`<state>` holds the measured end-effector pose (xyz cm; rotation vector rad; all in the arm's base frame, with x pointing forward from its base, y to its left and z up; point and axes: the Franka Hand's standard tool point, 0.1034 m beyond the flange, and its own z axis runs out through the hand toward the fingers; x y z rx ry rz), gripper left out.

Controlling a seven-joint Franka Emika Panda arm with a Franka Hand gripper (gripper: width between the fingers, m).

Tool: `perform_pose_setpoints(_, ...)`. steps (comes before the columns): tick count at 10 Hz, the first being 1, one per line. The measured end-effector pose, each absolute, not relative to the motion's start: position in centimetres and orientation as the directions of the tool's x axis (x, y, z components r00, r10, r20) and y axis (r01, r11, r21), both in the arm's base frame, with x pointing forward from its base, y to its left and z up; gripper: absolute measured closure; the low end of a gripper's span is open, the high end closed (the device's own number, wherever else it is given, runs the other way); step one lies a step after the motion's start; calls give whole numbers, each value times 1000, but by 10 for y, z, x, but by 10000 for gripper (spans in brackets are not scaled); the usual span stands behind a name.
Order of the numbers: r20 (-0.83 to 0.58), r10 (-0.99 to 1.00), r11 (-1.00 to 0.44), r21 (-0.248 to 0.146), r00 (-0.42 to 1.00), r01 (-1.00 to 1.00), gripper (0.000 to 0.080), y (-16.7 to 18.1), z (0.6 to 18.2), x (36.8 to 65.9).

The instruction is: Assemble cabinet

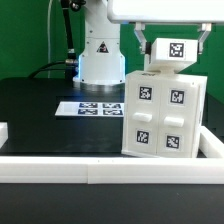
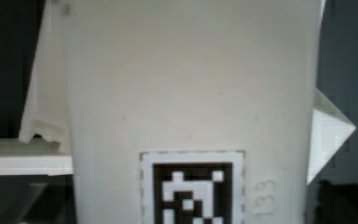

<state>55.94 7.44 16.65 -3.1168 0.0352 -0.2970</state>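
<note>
The rail [image 1: 100, 168] runs just in front of the cabinet [image 1: 163, 118], which stands upright on the worktop [image 1: 40, 110] with its walls seemingly joined, while atop it the hand [image 1: 171, 50] clamps a tagged panel [image 1: 168, 60], so probably only seating that piece remains.

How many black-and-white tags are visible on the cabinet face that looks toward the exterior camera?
4 on the cabinet: two upper, at the view's left and right; two lower, left and right. Other faces may hide more.

Probably a robotics lab (tagged marker board [image 1: 88, 107], railed table [image 1: 40, 112]).
</note>
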Motion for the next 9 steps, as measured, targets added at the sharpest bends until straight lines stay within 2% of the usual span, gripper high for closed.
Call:
perform_pose_setpoints(4, 189, -23, -1000, -12, 982, -21, 242, 74, 166, 560)
perform_pose_setpoints(7, 166, -85, -996, -48, 982, -78, 242, 72, 166, 562)
perform_pose_setpoints(9, 144, -151, -986, -93, 978, -138, 241, 69, 165, 563)
